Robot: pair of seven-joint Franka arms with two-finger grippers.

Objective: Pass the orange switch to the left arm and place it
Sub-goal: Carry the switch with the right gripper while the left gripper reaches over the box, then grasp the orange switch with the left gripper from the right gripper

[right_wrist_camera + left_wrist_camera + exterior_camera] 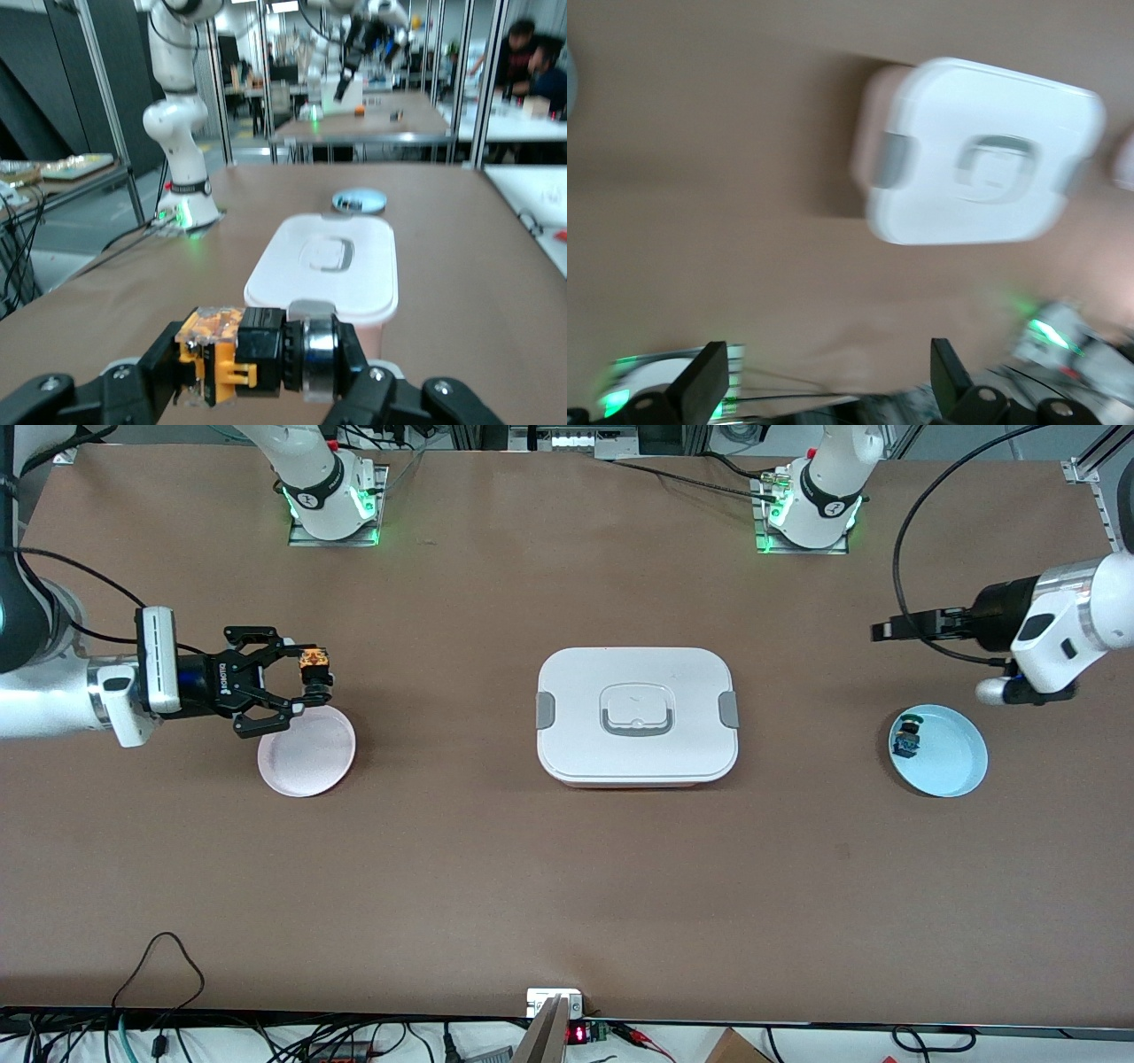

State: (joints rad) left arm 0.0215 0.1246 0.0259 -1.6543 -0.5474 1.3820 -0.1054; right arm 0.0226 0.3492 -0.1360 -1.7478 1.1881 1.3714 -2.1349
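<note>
My right gripper is shut on the orange switch and holds it in the air over the edge of the pink plate that lies farther from the front camera. In the right wrist view the switch lies crosswise between the fingers of the right gripper. The white lidded box stands at the table's middle and shows in both wrist views. My left gripper is open and empty in the air, over the table near the blue plate. Its fingers stand wide apart.
A small blue-bodied switch with a green cap lies on the blue plate at the left arm's end. The pink plate is at the right arm's end. Cables lie along the table's edge nearest the front camera.
</note>
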